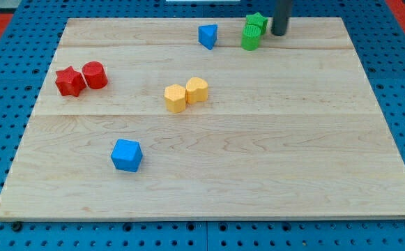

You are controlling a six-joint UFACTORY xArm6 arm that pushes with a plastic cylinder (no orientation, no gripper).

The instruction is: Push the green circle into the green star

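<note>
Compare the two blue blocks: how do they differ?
The blue block near the view's top is smaller in the picture and looks wedge-like, narrowing downward; the blue cube at lower left looks bigger and boxy. The top one sits just left of the green blocks by my tip; the cube stands alone. Both are blue and rest on the board.

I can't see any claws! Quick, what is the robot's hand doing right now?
No claw, just a rod: my tip holds nothing. It sits just right of the green star and green circle, which touch.
</note>
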